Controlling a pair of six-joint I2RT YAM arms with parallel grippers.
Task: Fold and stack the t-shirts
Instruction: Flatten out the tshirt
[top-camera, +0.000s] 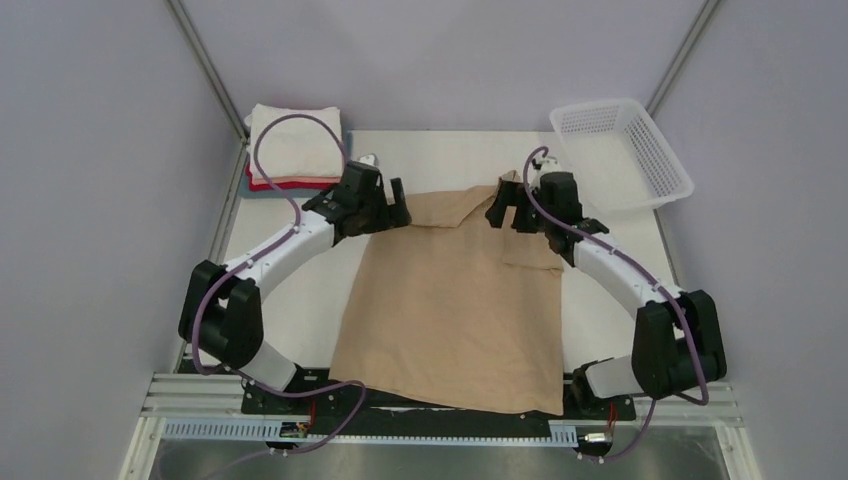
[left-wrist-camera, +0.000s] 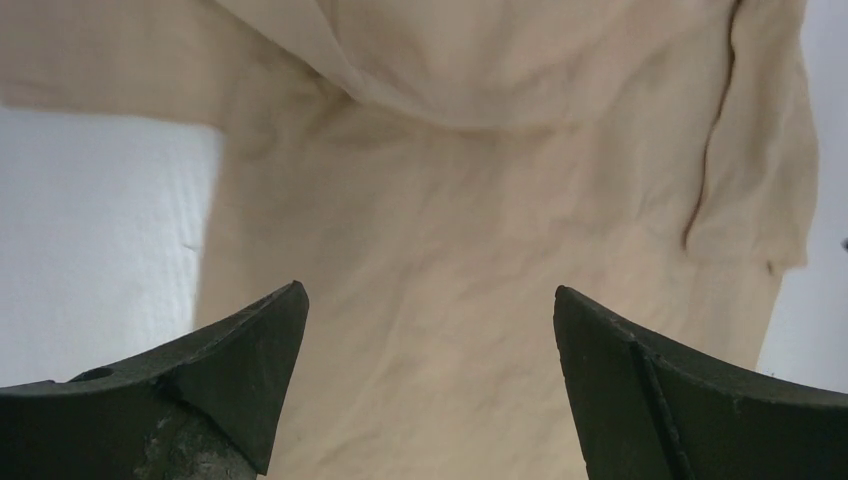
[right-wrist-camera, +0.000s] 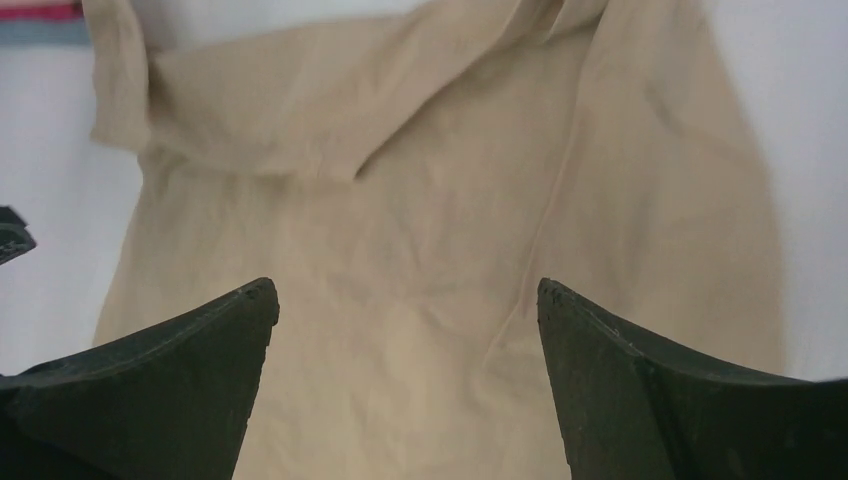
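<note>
White table (top-camera: 300, 290) boxed in by plain grey-lilac walls, nothing fancy. The tan shirt (top-camera: 450, 300) lies spread down the middle of the frame, its upper edge rumpled with a flap doubled over and its hem draped past the table's near edge at the bottom. The folded stack (top-camera: 295, 150), cream on top with pink, red and grey-blue edges peeking out under it, sits at the upper left, and a white mesh basket (top-camera: 620, 150) sits at the upper right. The left gripper (top-camera: 392, 210) and right gripper (top-camera: 505, 212) both hover at the shirt's upper corners. In the wrist views both have their jaws spread wide with only cloth below, so nothing is pinched yet. My guess is the next bit is grabbing the shoulders to fold. To do it well I'd come down on both corners at matching height and catch every layer, including that doubled flap. I'd then move both arms together so the cloth stays taut and the edges line up. Watch the sleeve tucked in on the frame's right, since it could flop out. As for brands, labels or writing, I can't spot any.
</note>
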